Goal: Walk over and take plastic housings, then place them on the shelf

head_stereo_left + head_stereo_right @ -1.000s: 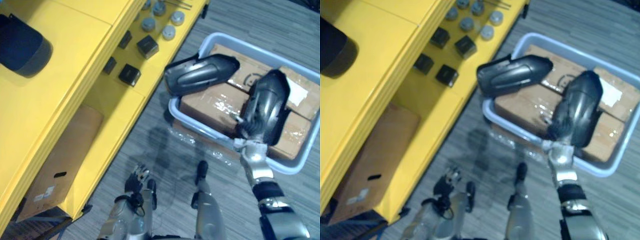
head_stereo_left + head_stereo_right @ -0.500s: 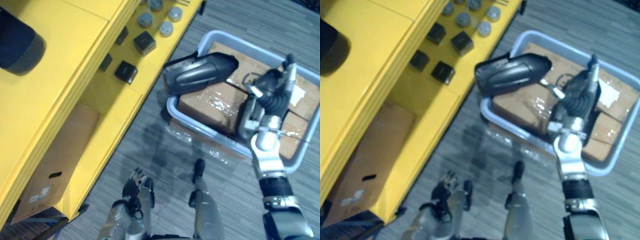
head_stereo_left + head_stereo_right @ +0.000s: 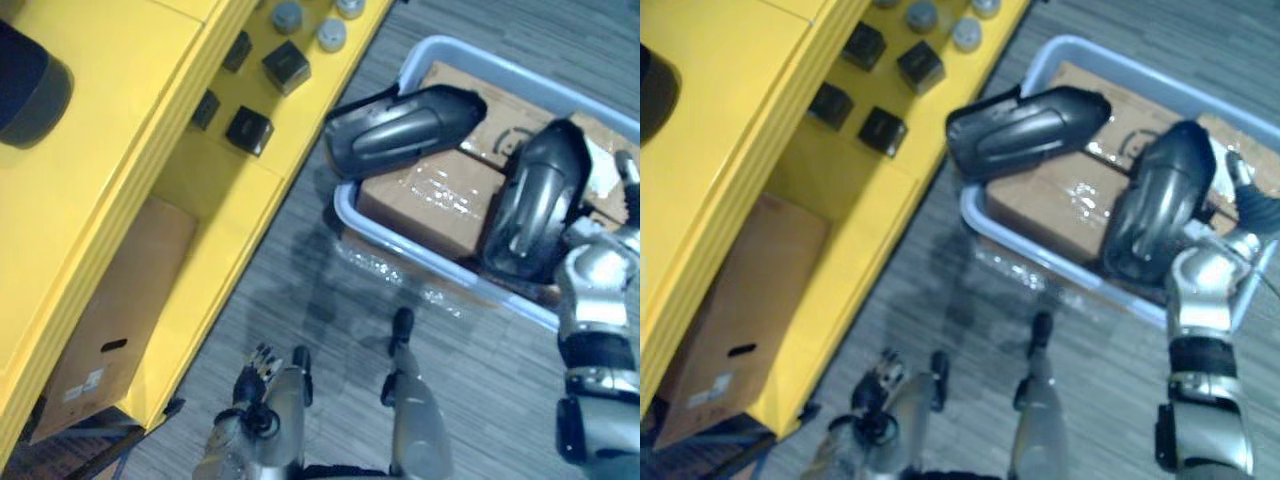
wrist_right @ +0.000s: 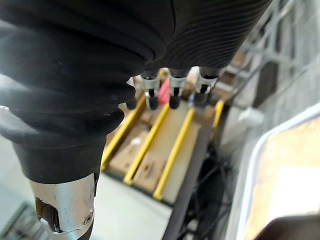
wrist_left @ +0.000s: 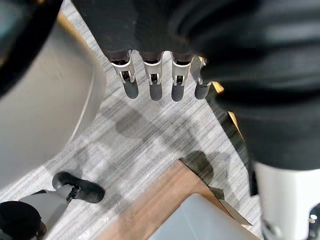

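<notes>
Two dark grey plastic housings lie in a pale blue bin (image 3: 437, 47) on the floor. One housing (image 3: 405, 130) rests across the bin's left side. The other housing (image 3: 535, 210) lies on the cardboard inside. My right hand (image 3: 1252, 208) hovers just beyond that second housing, on its right side; its fingers (image 4: 172, 90) are straight and hold nothing. My left hand (image 3: 258, 365) hangs low by my side over the floor, and its fingers (image 5: 155, 80) are straight with nothing in them. The yellow shelf (image 3: 110, 170) stands to the left.
On the shelf's lower level sit black cubes (image 3: 248, 130) and grey round parts (image 3: 331, 35). A dark rounded object (image 3: 25, 85) lies on its top. A cardboard box (image 3: 110, 320) stands under the shelf. Taped cardboard boxes (image 3: 430, 195) fill the bin's bottom.
My right hand has lifted off the second housing and swung to its right side, letting it stay in the bin. The view has shifted slightly. The left hand hangs as before.
</notes>
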Robot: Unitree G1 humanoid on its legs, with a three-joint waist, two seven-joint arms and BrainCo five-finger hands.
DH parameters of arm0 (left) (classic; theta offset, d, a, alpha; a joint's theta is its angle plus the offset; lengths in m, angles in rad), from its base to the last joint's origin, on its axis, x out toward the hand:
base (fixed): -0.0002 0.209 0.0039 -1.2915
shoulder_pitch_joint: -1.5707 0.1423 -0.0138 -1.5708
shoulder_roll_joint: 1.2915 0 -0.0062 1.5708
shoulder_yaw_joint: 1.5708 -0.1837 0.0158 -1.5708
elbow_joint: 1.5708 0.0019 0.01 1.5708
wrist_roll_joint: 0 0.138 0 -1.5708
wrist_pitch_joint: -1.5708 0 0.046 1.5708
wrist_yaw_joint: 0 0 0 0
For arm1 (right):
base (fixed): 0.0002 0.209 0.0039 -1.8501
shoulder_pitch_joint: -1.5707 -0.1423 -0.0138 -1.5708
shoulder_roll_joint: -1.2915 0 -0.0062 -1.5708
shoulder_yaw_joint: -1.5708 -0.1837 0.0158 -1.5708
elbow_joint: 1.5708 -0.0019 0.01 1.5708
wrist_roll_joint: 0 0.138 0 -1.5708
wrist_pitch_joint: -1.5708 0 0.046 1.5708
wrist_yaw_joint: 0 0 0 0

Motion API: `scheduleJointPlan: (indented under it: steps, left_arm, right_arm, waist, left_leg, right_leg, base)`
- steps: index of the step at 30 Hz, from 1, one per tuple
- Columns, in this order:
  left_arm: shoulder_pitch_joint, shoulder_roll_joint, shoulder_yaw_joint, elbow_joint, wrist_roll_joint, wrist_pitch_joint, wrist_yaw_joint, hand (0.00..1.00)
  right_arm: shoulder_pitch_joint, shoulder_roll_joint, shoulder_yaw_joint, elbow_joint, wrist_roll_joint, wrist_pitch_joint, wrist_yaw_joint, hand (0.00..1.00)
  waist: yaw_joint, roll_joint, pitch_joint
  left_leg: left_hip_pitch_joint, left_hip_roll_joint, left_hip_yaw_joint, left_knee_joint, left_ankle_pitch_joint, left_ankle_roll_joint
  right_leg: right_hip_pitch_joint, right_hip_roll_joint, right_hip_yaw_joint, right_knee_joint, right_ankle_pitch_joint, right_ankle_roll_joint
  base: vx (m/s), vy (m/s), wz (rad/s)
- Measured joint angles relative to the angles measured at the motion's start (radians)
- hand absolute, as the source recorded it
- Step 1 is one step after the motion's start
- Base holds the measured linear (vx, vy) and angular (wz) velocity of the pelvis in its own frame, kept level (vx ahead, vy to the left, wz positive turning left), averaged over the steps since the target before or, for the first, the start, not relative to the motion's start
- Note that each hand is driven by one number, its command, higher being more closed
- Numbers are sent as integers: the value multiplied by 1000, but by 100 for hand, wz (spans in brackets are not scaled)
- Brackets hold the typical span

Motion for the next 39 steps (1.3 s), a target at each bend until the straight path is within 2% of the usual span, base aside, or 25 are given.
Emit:
scheduleJointPlan:
  steps: [5,8,16,23,26,28,31,36,38,39]
  left_arm:
    - [-2,1,12,18,-1,-7,-19,0]
    - [-2,0,10,24,-2,-7,-26,0]
    - [-2,0,8,24,-12,-6,-28,0]
    - [-2,0,5,12,-13,-6,-28,0]
    - [-2,0,-19,-3,-13,-6,-26,0]
    - [-2,-2,-33,-12,-14,-5,-25,0]
    - [-2,-4,-33,-18,-39,-2,-21,0]
    - [-2,-4,-44,-31,-48,6,-18,0]
    - [-2,1,-53,-31,-50,6,-17,0]
    - [-2,1,-53,-31,-50,6,-17,0]
  right_arm:
    - [-31,-22,0,87,38,37,12,0]
    - [-53,-35,0,130,61,60,24,0]
    - [-74,-63,4,250,118,95,137,0]
    - [-80,-66,23,347,135,133,234,0]
    - [-84,-74,32,360,145,155,260,0]
    - [-98,-105,44,378,136,158,273,0]
    - [-117,-117,51,393,113,169,284,0]
    - [-119,-122,74,426,18,173,293,0]
    - [-119,-126,98,432,-28,188,296,0]
    - [-119,-128,106,433,-47,195,297,100]
  waist:
    - [-1,7,6]
    - [0,20,13]
    - [1,22,13]
    - [5,24,14]
    - [6,39,19]
    - [8,55,17]
    - [7,57,18]
    - [8,57,18]
    - [9,57,18]
    - [9,57,18]
  left_leg:
    - [-17,-6,-2,-2,2,2]
    - [-15,-11,-3,-10,4,5]
    - [-16,-38,-4,-26,17,21]
    - [-18,-41,-5,-30,19,22]
    - [-20,-41,-7,-31,21,21]
    - [-34,-46,-9,-32,24,22]
    - [-41,-48,-10,-33,29,21]
    - [-51,-53,-23,-34,38,22]
    - [-53,-53,-29,-37,42,20]
    - [-54,-53,-29,-38,44,19]
  right_leg:
    - [-17,-5,-1,0,0,1]
    - [-18,-9,-1,0,0,1]
    - [-28,-34,-1,2,1,2]
    - [-31,-38,-1,7,1,2]
    - [-34,-39,-3,11,1,2]
    - [-48,-44,-4,16,1,2]
    - [-57,-46,-4,19,1,2]
    - [-65,-53,-12,29,1,2]
    - [-65,-54,-20,33,0,2]
    - [-66,-55,-21,33,-1,2]
  base:
    - [7,3,2]
    - [14,11,2]
    - [6,17,3]
    - [0,0,0]
    - [-3,0,1]
    - [-9,8,5]
    - [-5,-1,3]
    - [-24,-1,9]
    - [-28,-16,7]
    - [0,0,0]
